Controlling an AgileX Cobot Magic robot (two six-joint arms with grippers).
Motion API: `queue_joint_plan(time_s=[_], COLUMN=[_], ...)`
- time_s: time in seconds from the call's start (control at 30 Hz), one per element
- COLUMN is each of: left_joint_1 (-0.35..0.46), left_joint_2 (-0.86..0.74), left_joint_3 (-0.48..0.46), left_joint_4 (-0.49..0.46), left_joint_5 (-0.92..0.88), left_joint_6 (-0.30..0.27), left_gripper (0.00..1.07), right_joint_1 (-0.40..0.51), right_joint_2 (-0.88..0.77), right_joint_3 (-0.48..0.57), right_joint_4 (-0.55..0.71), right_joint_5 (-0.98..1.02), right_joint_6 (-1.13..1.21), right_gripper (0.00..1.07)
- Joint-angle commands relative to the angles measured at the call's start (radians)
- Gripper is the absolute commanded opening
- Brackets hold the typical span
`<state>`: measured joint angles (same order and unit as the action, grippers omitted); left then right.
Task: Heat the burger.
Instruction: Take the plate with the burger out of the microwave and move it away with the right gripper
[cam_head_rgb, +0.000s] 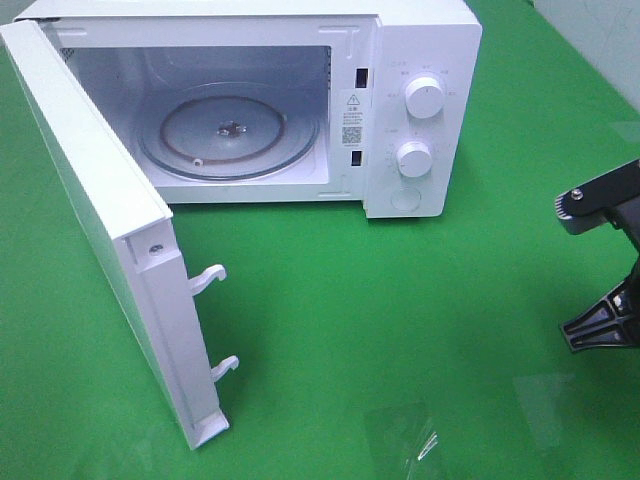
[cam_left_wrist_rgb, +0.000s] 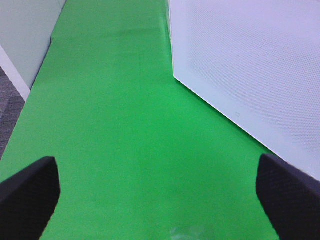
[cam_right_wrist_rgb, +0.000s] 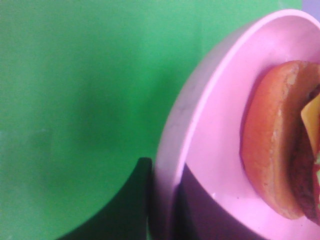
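The burger (cam_right_wrist_rgb: 272, 150) lies on a pink round plate (cam_right_wrist_rgb: 215, 115) in the right wrist view; a brown bun and a yellow cheese edge show, and the rest is cut off by the frame. My right gripper (cam_right_wrist_rgb: 162, 212) is shut on the plate's rim, one dark finger (cam_right_wrist_rgb: 125, 210) under it and one over it. In the exterior view only part of the right arm (cam_head_rgb: 605, 205) shows at the right edge, and burger and plate are out of view there. My left gripper (cam_left_wrist_rgb: 159, 200) is open over bare green table, with nothing between its fingers.
A white microwave (cam_head_rgb: 420, 100) stands at the back. Its door (cam_head_rgb: 100, 230) is swung wide open to the left, and its glass turntable (cam_head_rgb: 230, 130) has nothing on it. A white perforated panel (cam_left_wrist_rgb: 250, 65) stands close beside the left gripper. Green cloth (cam_head_rgb: 400, 330) covers the table.
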<state>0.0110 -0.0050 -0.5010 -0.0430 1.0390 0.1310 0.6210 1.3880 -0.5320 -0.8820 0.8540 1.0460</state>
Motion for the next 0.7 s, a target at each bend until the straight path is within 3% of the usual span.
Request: queue_joint_plan(time_s=[0.03, 0.27, 0.5, 0.7], left_joint_1=[0.001, 0.001, 0.001, 0.001], left_joint_2=[-0.024, -0.024, -0.024, -0.024], left_joint_3=[0.003, 0.003, 0.003, 0.003], left_joint_4=[-0.001, -0.001, -0.001, -0.001], left_joint_5=[0.000, 0.000, 0.000, 0.000], left_joint_6=[0.001, 0.001, 0.001, 0.001], left_gripper=[1.00, 1.00, 1.00, 1.00], right_joint_1=[-0.062, -0.142, -0.168, -0.168], right_joint_2=[0.064, 0.213, 0.316, 0.375], right_joint_3=[0.002, 0.002, 0.002, 0.002], right_joint_4=[-0.070, -0.135, -0.249, -0.260], right_joint_5=[-0.023, -0.101, -0.105, -0.154], right_joint_6=[0.018, 0.075, 0.222, 0.251], right_gripper=[0.00, 0.00, 0.02, 0.04])
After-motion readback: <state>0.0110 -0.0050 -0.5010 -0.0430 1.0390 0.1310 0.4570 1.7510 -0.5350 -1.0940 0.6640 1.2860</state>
